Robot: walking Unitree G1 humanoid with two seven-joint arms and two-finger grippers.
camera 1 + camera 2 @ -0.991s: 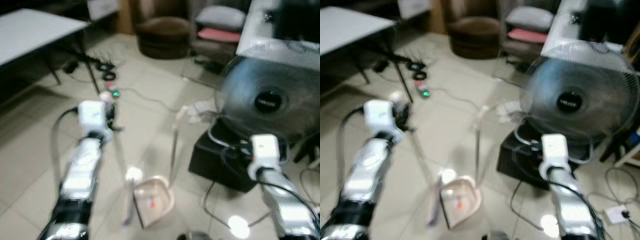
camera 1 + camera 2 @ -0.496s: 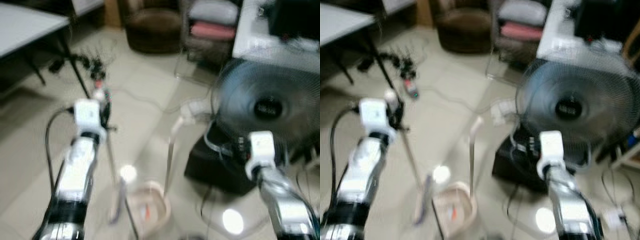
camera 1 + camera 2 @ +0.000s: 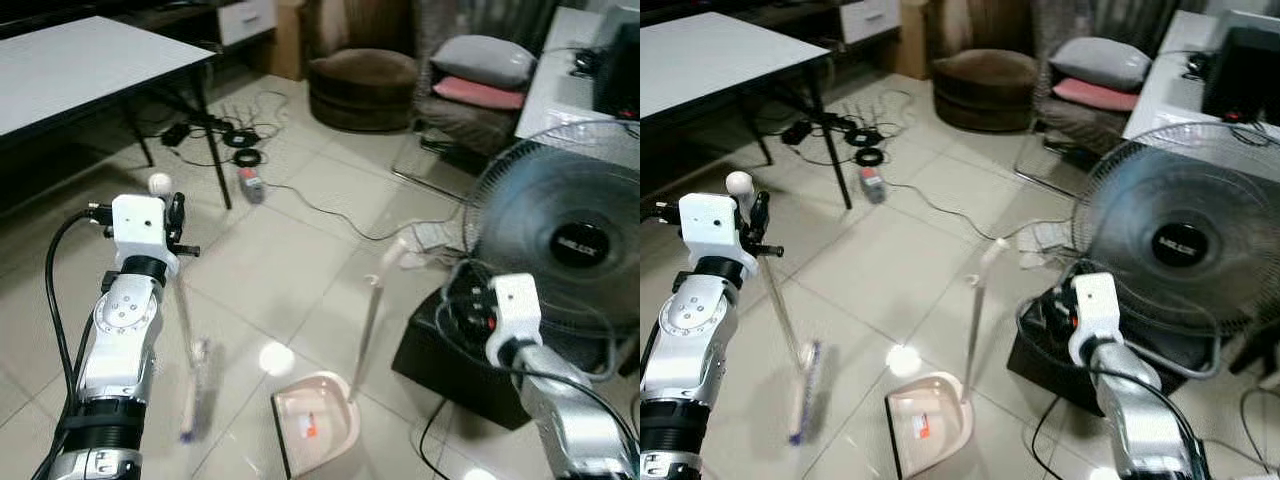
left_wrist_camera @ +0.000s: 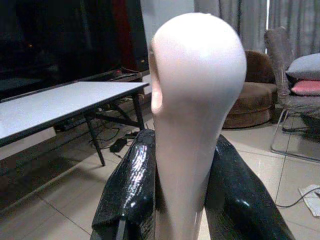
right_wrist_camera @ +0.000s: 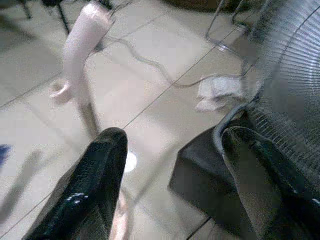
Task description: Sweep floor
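Note:
My left gripper (image 4: 182, 145) is shut on the top of the pale pink broom handle (image 3: 158, 183), raised at the left. The stick slants down to the blurred purple-bristled broom head (image 3: 195, 392) on the tiles. A pink dustpan (image 3: 318, 432) lies on the floor right of the broom head, with a small orange scrap (image 3: 308, 430) in it. Its long handle (image 3: 378, 300) stands upright. My right gripper (image 5: 175, 137) is open beside the fan, its fingers (image 5: 97, 165) wide apart and short of the dustpan handle's grip (image 5: 82, 37).
A big floor fan (image 3: 565, 235) sits on a black box (image 3: 470, 365) at the right, with cables around it. A white table (image 3: 80, 60) stands at the back left, cables (image 3: 235, 135) and a power strip (image 3: 250, 185) beside its leg. A brown pouf (image 3: 362, 88) is behind.
The camera has swung and the picture has sharpened. The broom head now lies further left of the dustpan. My left gripper still holds the handle; my right arm stays by the fan.

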